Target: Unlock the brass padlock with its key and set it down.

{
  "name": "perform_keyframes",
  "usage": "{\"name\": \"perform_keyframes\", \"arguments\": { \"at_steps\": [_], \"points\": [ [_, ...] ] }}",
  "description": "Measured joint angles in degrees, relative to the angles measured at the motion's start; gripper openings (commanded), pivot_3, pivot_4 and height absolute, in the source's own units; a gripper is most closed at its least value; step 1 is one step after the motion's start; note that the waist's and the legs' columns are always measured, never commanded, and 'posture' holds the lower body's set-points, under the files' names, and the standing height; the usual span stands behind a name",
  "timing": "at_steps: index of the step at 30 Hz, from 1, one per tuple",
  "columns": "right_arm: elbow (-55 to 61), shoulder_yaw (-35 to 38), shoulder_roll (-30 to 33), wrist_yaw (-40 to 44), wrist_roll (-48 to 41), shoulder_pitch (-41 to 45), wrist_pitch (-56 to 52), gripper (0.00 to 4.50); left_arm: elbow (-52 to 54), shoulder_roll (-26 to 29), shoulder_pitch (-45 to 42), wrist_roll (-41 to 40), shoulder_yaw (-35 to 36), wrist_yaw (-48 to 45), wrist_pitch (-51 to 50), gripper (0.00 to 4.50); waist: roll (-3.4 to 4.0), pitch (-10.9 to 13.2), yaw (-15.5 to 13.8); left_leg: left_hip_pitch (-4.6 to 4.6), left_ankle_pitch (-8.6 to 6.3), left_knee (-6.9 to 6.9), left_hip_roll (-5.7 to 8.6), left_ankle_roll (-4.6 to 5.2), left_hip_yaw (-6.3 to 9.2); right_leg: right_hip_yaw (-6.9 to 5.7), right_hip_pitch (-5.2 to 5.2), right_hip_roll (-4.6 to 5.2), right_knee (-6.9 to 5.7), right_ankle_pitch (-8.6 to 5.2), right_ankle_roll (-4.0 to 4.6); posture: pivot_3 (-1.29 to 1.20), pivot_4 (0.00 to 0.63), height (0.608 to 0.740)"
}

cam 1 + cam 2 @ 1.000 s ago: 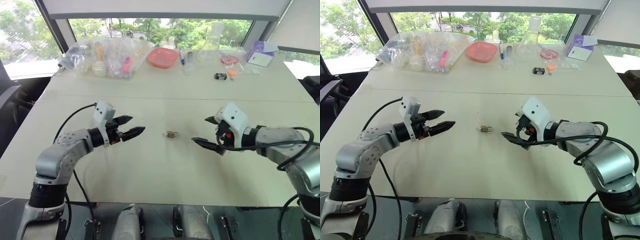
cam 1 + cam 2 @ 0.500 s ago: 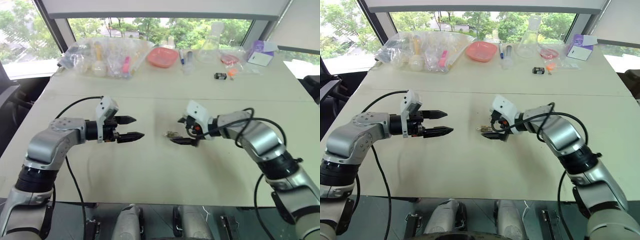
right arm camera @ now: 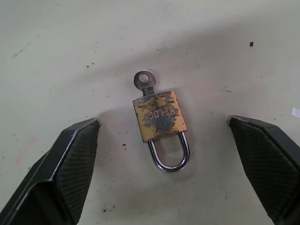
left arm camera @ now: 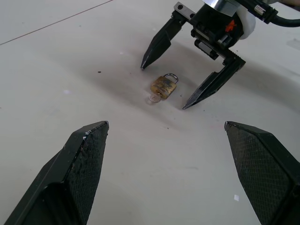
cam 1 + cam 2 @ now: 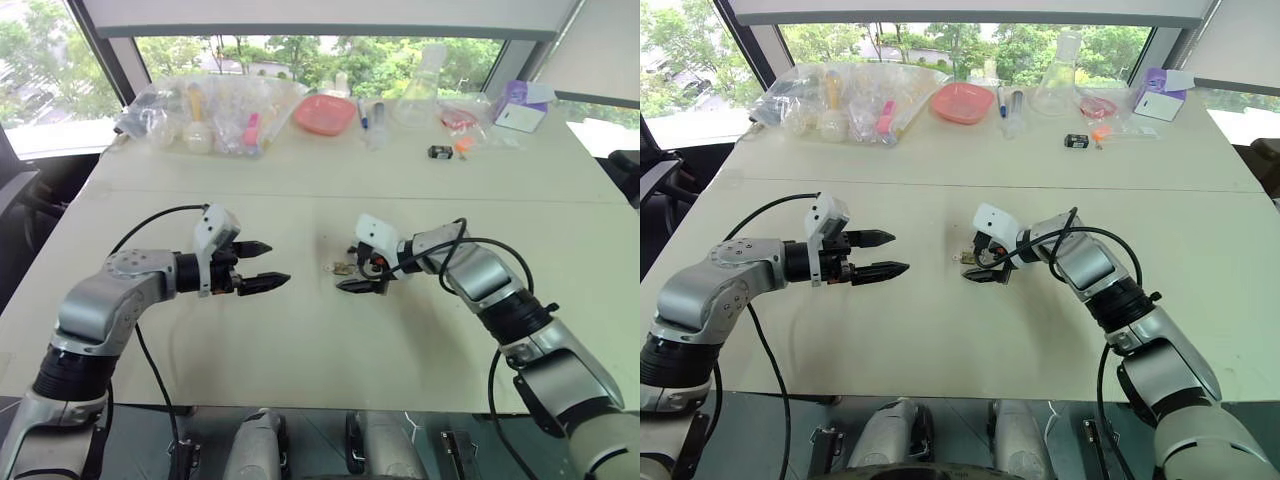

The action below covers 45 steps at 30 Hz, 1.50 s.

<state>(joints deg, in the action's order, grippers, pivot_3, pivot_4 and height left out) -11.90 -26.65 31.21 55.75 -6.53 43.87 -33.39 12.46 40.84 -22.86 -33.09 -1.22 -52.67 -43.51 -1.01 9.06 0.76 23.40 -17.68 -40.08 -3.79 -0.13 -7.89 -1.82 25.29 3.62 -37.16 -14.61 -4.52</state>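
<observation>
Brass padlock: the brass padlock (image 3: 161, 122) lies flat on the pale surface (image 5: 300, 340), near the middle, with the key (image 3: 144, 80) already in its bottom and the silvery shackle (image 3: 169, 154) at the other end
Right end effector: the right end effector (image 4: 188, 77) stands wide open around the padlock, one finger on each side, not touching it and holding nothing
Left end effector: the left end effector (image 5: 258, 265) hovers well apart on the left side, fingers spread, also empty, pointing toward the padlock
Step in hand: I judge it is the first grasp of the padlock body
How to do it well: the right fingers should close on the two flat side edges of the body, low at the surface, and leave the key end free for the other end effector; close slowly, because such a small flat thing can slip or spin away
Hard to make out: I cannot tell whether the shackle is locked or already loose, and how deep the key sits
Cut off: in both wrist views the fingers show only in part
</observation>
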Motion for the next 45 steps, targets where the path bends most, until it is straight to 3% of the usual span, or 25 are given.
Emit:
{"name": "perform_keyframes", "arguments": {
  "at_steps": [6, 11, 17, 23, 26, 28, 36, 39, 42, 45],
  "points": [
    [-3.2, 0.0, -2.9, 1.4, 2.9, 0.9, 4.1, 0.66, -0.1, -0.6, -0.1, 0.1, -0.1, 0.2, 0.0, 4.13, 0.02, 0.0, 0.3, -0.05, 0.03, 0.01, -0.03, -0.06, 0.0, 0.0, -0.01, -0.03, -0.06, 0.0, 0.0, 0.0, 0.15, 0.733],
    [0.5, 0.0, -1.6, 0.5, 6.6, -1.2, 7.9, 0.69, -1.8, -2.7, -1.0, -1.1, 0.9, 0.5, -0.1, 4.13, 0.01, 0.0, -0.1, -0.04, 0.04, -0.01, -0.03, -0.07, 0.01, -0.01, -0.03, -0.02, -0.06, 0.0, 0.0, 0.0, 0.15, 0.733],
    [11.5, 3.6, -0.1, -6.1, 11.4, -2.7, 17.7, 0.69, -12.2, -11.0, -8.2, -7.2, 6.7, 2.0, -2.7, 4.13, 0.02, 0.0, -0.1, 0.01, 0.06, -0.03, 0.0, -0.11, 0.03, -0.02, 0.01, -0.01, -0.08, 0.0, -0.01, 0.0, 0.15, 0.733],
    [18.8, 7.1, 0.3, -8.8, 12.8, -2.4, 19.3, 0.69, -22.6, -12.6, -15.9, -6.0, 5.4, -1.8, -1.3, 4.13, 0.02, 0.0, 0.0, -0.01, 0.08, -0.02, 0.01, -0.15, -0.11, -0.04, 0.0, -0.04, -0.07, 0.0, -0.01, 0.0, 0.15, 0.733],
    [19.3, 7.1, 0.0, -9.5, 13.5, -2.4, 18.6, 0.69, -28.2, -14.3, -19.3, -4.2, 3.8, -4.6, 0.6, 3.26, 0.02, 0.0, -0.1, 0.0, 0.09, -0.02, 0.02, -0.15, -0.18, -0.04, 0.0, -0.04, -0.05, 0.0, -0.01, 0.0, 0.15, 0.733],
    [20.5, 7.1, -0.5, -9.9, 14.0, -2.4, 18.1, 0.69, -30.6, -15.3, -21.0, -3.5, 3.0, -6.2, 1.7, 2.3, 0.02, 0.0, -0.1, 0.01, 0.09, -0.02, 0.02, -0.15, -0.19, -0.03, 0.0, -0.03, -0.04, 0.0, -0.01, 0.0, 0.15, 0.733],
    [22.7, 7.1, -1.1, -10.5, 14.7, -2.6, 16.2, 0.69, -34.8, -16.7, -24.1, -1.9, 2.2, -9.7, 3.9, 2.3, 0.02, 0.0, 0.1, 0.0, 0.09, 0.0, 0.01, -0.15, -0.17, -0.03, 0.02, -0.04, -0.05, 0.0, -0.01, 0.0, 0.15, 0.733],
    [23.2, 7.1, -1.3, -10.6, 14.8, -2.7, 16.0, 0.69, -35.3, -16.7, -24.2, -1.8, 2.2, -10.9, 4.0, 1.52, 0.02, 0.0, 0.0, 0.01, 0.09, -0.01, 0.01, -0.15, -0.17, -0.03, 0.02, -0.04, -0.05, 0.0, -0.01, 0.0, 0.15, 0.733],
    [23.3, 7.1, -1.4, -10.6, 15.0, -3.1, 15.2, 0.69, -35.4, -16.7, -24.2, -1.9, 2.4, -12.0, 4.0, 0.09, 0.02, 0.0, 0.0, 0.01, 0.09, -0.01, 0.01, -0.15, -0.17, -0.03, 0.01, -0.03, -0.05, 0.0, -0.01, 0.0, 0.15, 0.733],
    [23.5, 7.2, -1.4, -10.7, 15.2, -3.2, 15.0, 0.69, -35.3, -16.5, -24.1, -1.9, 2.4, -12.9, 4.0, 0.04, 0.02, 0.0, 0.0, 0.02, 0.09, -0.01, 0.02, -0.15, -0.17, -0.03, 0.01, -0.03, -0.04, 0.0, -0.01, 0.0, 0.15, 0.733]
  ]
}}
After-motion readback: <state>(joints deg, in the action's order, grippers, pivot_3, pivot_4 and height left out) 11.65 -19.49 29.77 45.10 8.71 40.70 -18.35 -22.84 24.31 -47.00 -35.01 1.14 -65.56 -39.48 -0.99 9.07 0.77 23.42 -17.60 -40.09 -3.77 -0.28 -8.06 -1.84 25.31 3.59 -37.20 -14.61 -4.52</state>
